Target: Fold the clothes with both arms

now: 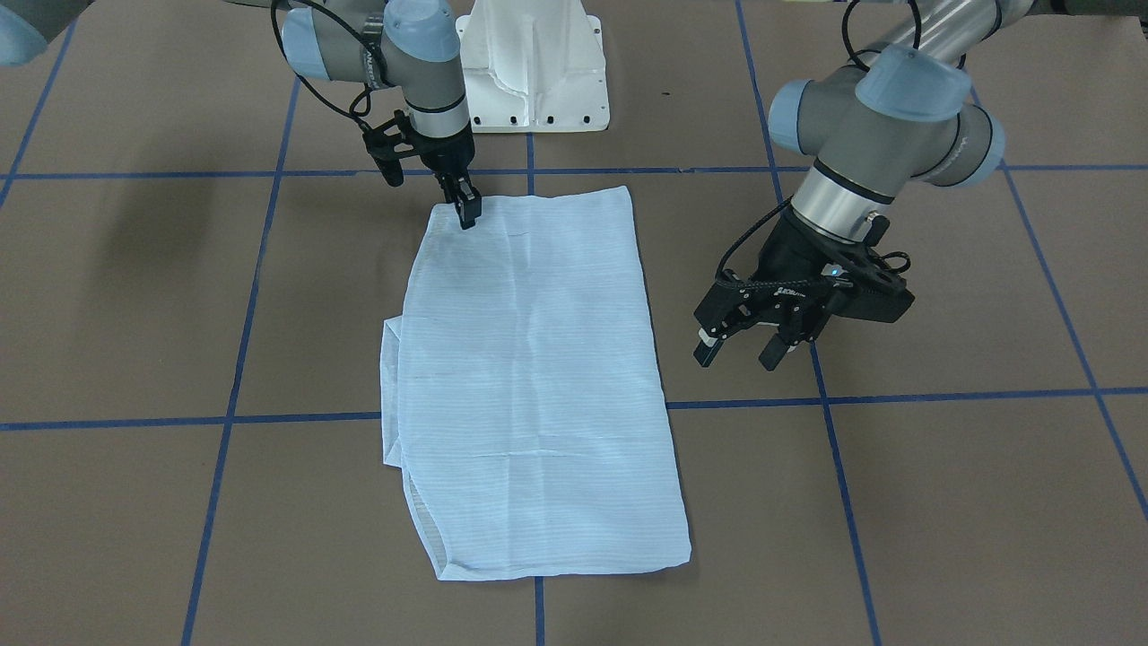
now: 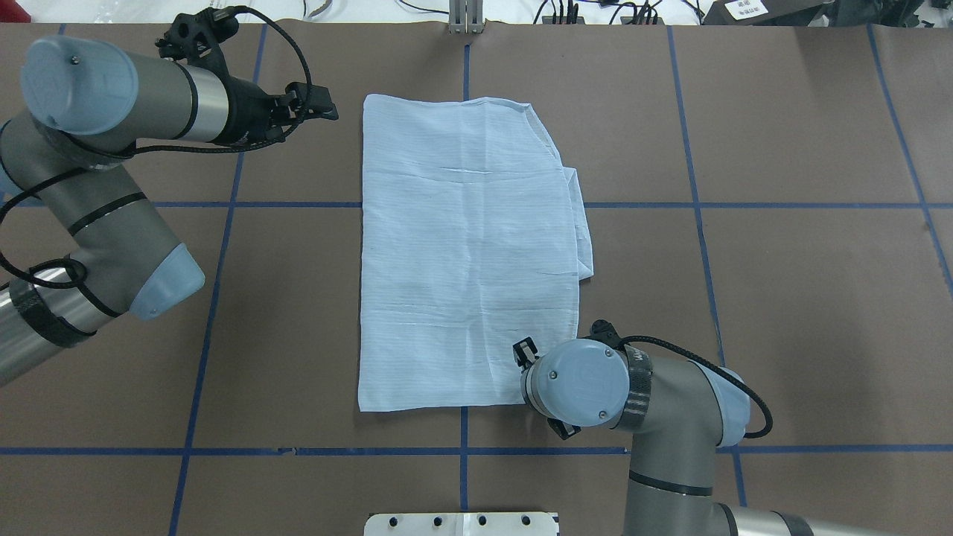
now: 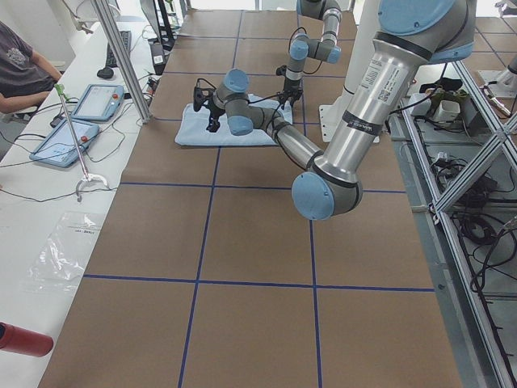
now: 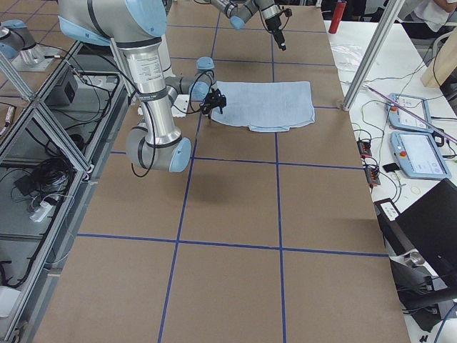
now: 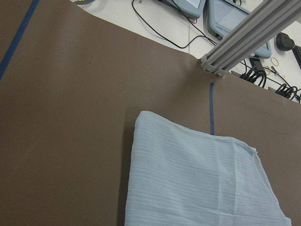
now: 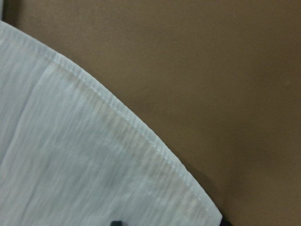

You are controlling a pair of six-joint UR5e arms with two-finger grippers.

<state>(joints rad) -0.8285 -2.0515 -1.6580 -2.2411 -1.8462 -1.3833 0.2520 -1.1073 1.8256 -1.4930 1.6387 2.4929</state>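
R gripper closing on shirt corner; rest of the folded shirt lies flat on table, stretching away from its tips. L gripper jaws apart, empty, shirt's long edge nearby, not touching.

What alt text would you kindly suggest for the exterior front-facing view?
A light-blue shirt, folded into a long rectangle, lies on a brown table with blue grid lines. The right gripper meets a corner on the robot's side; the left gripper hangs open beside it.
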